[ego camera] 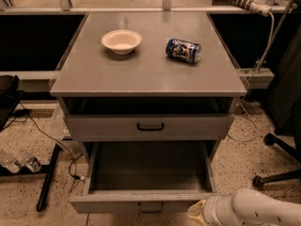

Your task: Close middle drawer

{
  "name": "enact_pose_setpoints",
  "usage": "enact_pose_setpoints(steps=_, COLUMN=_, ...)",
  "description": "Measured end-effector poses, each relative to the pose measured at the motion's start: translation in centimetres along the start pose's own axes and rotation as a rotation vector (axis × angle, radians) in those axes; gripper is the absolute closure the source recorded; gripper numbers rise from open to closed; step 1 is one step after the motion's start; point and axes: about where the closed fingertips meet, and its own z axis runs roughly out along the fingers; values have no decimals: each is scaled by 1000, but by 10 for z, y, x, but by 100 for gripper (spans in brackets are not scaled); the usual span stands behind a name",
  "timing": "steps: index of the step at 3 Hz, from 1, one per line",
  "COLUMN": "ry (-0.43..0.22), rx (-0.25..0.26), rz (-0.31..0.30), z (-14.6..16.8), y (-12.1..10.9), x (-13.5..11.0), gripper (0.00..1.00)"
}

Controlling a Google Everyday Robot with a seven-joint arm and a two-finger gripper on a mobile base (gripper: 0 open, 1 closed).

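Though half-hidden, gripper [194, 212] beside middle drawer [113, 203]

Open middle drawer [117, 202] — gripper [196, 211] front-right

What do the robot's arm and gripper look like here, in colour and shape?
The arm is a thick, rounded white tube with a few small dark specks; no cables show on it. The gripper, at the bottom edge beside the right front corner of the open grey middle drawer, appears as a cream-yellow piece.
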Motion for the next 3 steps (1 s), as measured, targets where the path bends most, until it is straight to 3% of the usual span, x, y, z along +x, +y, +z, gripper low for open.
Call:
enact_pose_setpoints(steps=1, ry=-1, rx=1, rz=1, z=2, y=0, x=1, gripper=81)
enact_pose_setpoints(steps=3, ry=-1, rx=0, rz=1, z=2, y=0, x=1, gripper=35)
